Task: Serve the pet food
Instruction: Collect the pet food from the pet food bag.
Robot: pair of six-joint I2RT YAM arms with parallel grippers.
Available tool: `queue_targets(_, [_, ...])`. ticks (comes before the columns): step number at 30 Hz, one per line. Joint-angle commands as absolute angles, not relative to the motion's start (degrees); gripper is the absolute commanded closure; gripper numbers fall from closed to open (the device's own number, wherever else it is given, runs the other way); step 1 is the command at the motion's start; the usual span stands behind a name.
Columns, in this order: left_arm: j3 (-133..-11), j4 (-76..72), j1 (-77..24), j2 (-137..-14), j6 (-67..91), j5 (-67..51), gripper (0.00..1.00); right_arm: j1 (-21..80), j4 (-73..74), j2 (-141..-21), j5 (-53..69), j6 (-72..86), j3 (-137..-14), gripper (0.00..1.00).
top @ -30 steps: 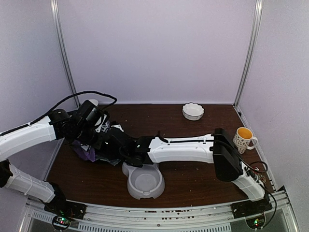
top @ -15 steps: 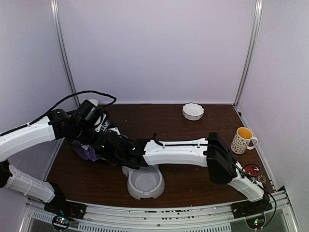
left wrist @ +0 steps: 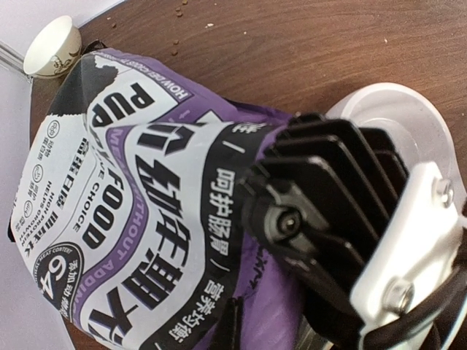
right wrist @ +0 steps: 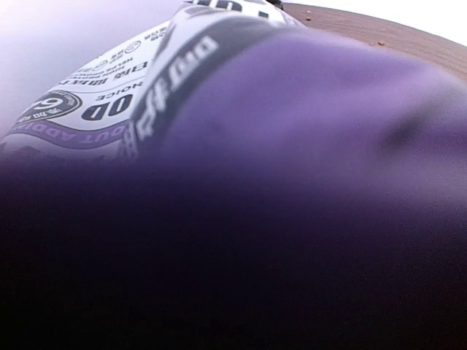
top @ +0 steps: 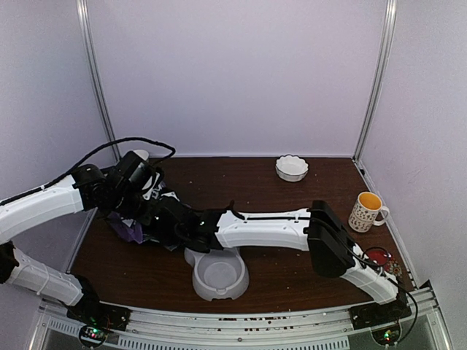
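Dark wooden tabletop (top: 292, 195): your right arm's black wrist (left wrist: 321, 211) overlapped the purple printed food bag (left wrist: 146, 189) and grey plastic bowl (top: 198, 278); neither jaw state was discernible.

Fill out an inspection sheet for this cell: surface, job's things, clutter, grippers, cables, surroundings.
Surface: dark wooden table with a few loose kibble pellets scattered on it.
Job's things: purple puppy food bag at the left, between both arms; grey double bowl, with no kibble showing in its near compartment.
Clutter: white scalloped dish, patterned mug, small white cup.
Grippers: left gripper and right gripper are both at the bag, jaws hidden.
Cables: black cable looping off the left arm.
Surroundings: pale walls, metal posts.
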State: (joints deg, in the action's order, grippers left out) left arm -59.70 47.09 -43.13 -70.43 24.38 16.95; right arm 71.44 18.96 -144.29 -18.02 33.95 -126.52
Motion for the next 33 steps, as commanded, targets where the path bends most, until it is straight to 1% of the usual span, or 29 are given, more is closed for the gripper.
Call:
queue_targets(1, [-62.35,42.32,-43.43,-69.34,24.44,15.23,1.0,71.81,18.23,-148.29,-5.21,31.87,-126.47,1.0])
queue_targets(7, [-62.64,42.21,-43.42,-69.43,24.55,14.62,1.0,71.41,16.35,-147.34,-1.01,32.5,-125.93,1.0])
queue_targets(14, [-62.27,40.71,-43.42,-68.57,24.35,11.13,1.0,69.38,12.06,-144.86,2.42,37.33,-120.08,1.0])
queue_targets(19, [-62.01,40.39,-43.42,-68.18,24.24,11.99,1.0,67.66,9.37,-142.4,4.4,40.37,-116.22,1.0])
queue_targets(24, [-61.96,40.44,-43.33,-68.46,24.17,12.15,1.0,66.95,9.56,-143.11,6.85,42.42,-116.91,1.0])
queue_targets(29, [-62.15,40.42,-43.18,-68.62,24.07,12.14,1.0,66.5,11.35,-145.68,11.13,46.09,-121.14,1.0])
queue_targets(33, [-62.13,40.44,-42.98,-68.64,24.08,12.13,1.0,66.21,10.88,-146.43,12.35,47.77,-121.15,1.0])
